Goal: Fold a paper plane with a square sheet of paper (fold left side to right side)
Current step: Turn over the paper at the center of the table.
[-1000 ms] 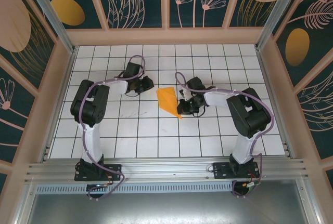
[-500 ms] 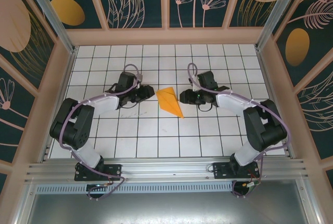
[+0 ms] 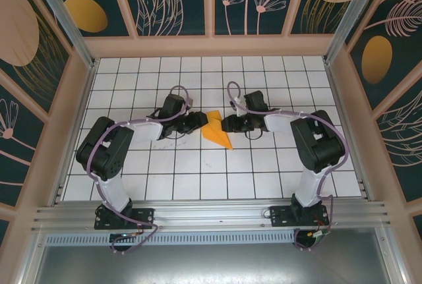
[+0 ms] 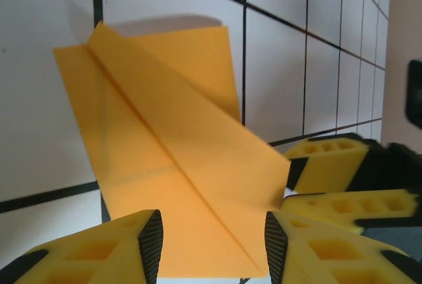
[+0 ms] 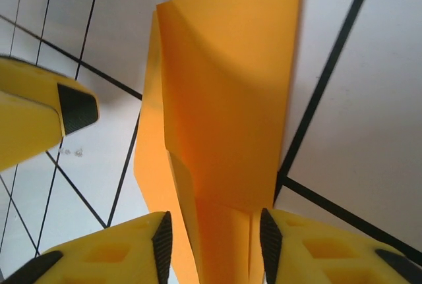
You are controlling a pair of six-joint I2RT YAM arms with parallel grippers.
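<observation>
- Hovering my left gripper (image 3: pixel 198 120) at the upper left edge of the orange paper (image 3: pixel 218 132), I have its fingers apart. In the left wrist view the near edge of the paper lies between the two pads, and they do not press it.
- The orange paper lies on the white tiled table (image 3: pixel 277 172), between my two grippers. It is folded to a narrow pointed shape with a long crease along its middle. The point shows toward the arm bases and the wide end away from them.
- My right gripper (image 3: pixel 227 124) is just beside the upper right edge of the paper, opposite my left gripper. Its fingers are apart too. In the right wrist view a raised part of the paper goes between the pads, but I see no pinch on it.
- The step, as I judge it: I am at the start of folding the left side over to the right side, and no hold is taken yet.
- The next move calls for this, I think: the left fingers close on the left layer alone and carry it over the middle crease, while the right gripper keeps the right half down. The paper is thin, so a slide could spoil the crease.
</observation>
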